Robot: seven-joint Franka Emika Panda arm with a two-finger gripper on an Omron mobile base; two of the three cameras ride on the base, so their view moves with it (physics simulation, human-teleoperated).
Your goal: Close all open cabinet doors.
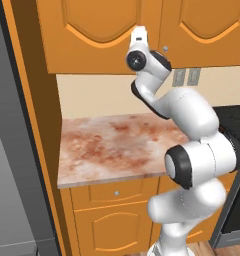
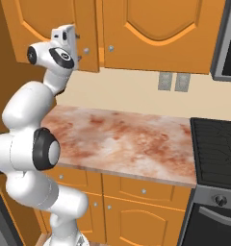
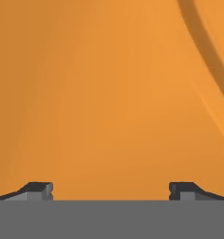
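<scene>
My fingers (image 3: 39, 190) stood wide apart, clamped on nothing, tips right up against orange wood; whether they touched it I could not tell. My gripper (image 2: 75, 36) was raised to the lower inner corner of the left cabinet door (image 1: 99, 37), beside its small round silver knob (image 2: 86, 50).

The left door looked slightly proud of its neighbour in the right base view, so I judged it not fully home. The right cabinet door (image 2: 156, 33) sat flush, its knob (image 2: 110, 48) just beside the seam.

Handling, as I judged it: a stiff wooden panel on hinges, light to swing, not fragile, face smooth and likely slippery. No grasp needed; a flat push on the free edge near the knob, far from the hinge, would serve best. The raised arched panel (image 3: 212, 60) offered a poor contact line.

Around: marbled reddish countertop (image 1: 112, 147) below, two grey wall outlets (image 2: 174, 81), black stove top (image 2: 216, 146), lower drawer fronts (image 1: 114, 192). Nothing stood in the door's swing except my own wrist.
</scene>
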